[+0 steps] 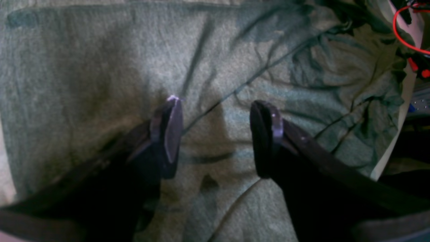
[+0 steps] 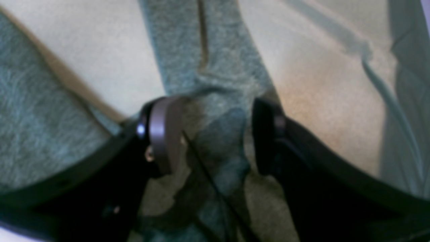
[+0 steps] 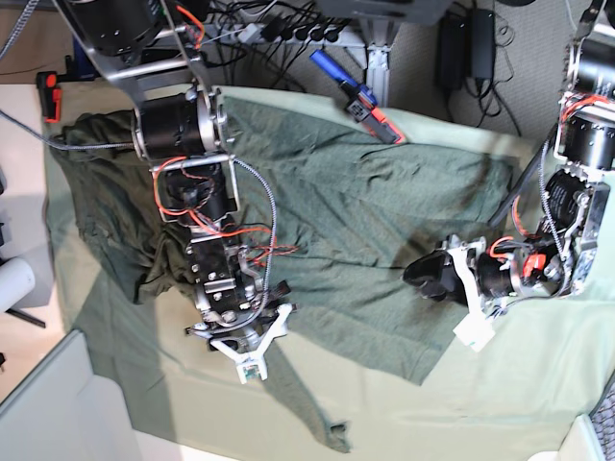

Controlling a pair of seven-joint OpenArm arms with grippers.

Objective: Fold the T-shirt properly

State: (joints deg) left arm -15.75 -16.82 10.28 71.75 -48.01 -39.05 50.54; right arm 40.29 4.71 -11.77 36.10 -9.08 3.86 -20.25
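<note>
Both arms reach down over the T-shirt (image 3: 365, 211), jaws wide, right straddling a strip.

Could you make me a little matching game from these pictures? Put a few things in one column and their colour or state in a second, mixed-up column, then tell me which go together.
Things:
1. T-shirt
2. table cloth
3. left gripper
4. red wire

Descriptions:
A. pale mint green, lying under everything
B. thin loop at the edge of the left wrist view
C. dark olive green, wrinkled, spread out
D. jaws apart above the fabric, nothing between them

Pairs: 1-C, 2-A, 3-D, 4-B
</note>
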